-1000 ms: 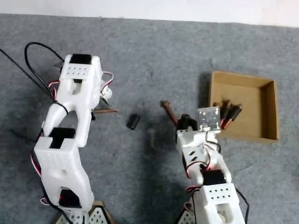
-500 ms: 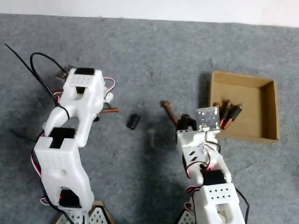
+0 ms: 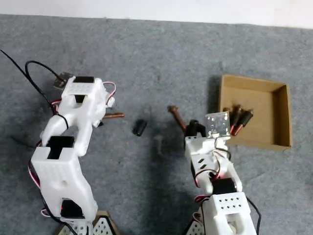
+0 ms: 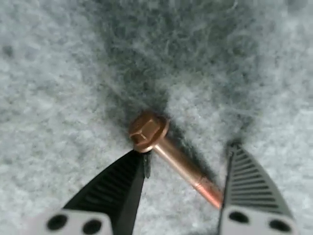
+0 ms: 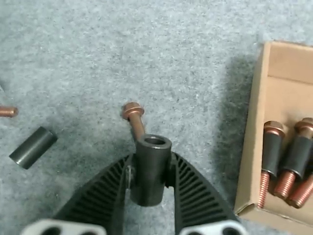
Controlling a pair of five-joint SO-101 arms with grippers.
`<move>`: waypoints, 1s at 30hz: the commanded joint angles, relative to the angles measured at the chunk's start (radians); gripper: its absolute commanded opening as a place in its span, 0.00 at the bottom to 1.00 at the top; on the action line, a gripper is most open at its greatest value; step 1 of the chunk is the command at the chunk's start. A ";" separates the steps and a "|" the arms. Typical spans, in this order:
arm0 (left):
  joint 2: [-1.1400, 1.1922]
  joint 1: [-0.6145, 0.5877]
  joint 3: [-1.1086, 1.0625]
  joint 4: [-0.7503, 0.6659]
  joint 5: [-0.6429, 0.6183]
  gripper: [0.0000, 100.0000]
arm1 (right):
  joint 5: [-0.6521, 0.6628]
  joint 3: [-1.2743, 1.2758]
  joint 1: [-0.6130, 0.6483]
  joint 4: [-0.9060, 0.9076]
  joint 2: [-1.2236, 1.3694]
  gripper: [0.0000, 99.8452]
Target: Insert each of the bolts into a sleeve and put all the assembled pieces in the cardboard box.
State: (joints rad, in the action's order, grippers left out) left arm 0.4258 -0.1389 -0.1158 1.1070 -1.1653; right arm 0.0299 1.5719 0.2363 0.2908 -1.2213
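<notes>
Left claw spread wide, low over the grey felt desk; a copper bolt lies flat between its fingers, hex head just beside one fingertip, threaded end near the other; not gripped. From above, the same bolt has its free end toward a loose sleeve; that one is black, on its side, near the bolt but apart from it. Right claw clamped on a second sleeve, open bore showing at the free end; a second bolt lies on the desk just beyond, head away from the claw, shaft end hidden behind the held sleeve; contact cannot be told. Cardboard box stands near the right claw; three assembled pieces lie side by side inside, in the corner nearest that claw.
</notes>
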 commanded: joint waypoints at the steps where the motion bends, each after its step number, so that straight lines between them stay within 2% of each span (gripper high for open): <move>1: -0.008 -0.045 -0.008 -0.017 -0.014 0.09 | 0.012 -0.007 -0.004 -0.030 -0.016 0.01; 3: -0.008 -0.050 -0.007 -0.017 -0.017 0.00 | 0.012 -0.007 -0.004 -0.030 -0.016 0.01; 5: -0.008 -0.056 -0.007 -0.017 -0.018 0.03 | 0.012 -0.007 -0.004 -0.030 -0.016 0.01; 7: -0.010 -0.056 -0.004 -0.017 -0.018 0.00 | 0.012 -0.007 -0.004 -0.030 -0.016 0.01; 13: -0.051 -0.031 0.007 -0.009 -0.009 0.00 | 0.012 -0.007 -0.004 -0.030 -0.016 0.01; 15: -0.102 0.002 -0.002 -0.009 0.048 0.00 | 0.012 -0.007 -0.004 -0.030 -0.016 0.01; 18: -0.205 0.077 -0.036 -0.009 0.121 0.00 | 0.012 -0.007 0.013 -0.030 -0.016 0.01; 22: -0.390 0.173 -0.119 -0.032 0.163 0.00 | 0.015 0.001 0.102 -0.047 -0.015 0.01; 26: -0.619 0.248 -0.271 -0.146 0.218 0.00 | 0.130 0.067 0.122 -0.130 -0.018 0.01; 30: -0.877 0.286 -0.489 -0.288 0.256 0.00 | 0.147 0.105 0.124 -0.171 -0.018 0.01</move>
State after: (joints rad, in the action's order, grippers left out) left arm -0.2294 0.1128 -0.4948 0.9183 -0.9352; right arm 0.1588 1.6579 0.3468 0.1665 -1.2229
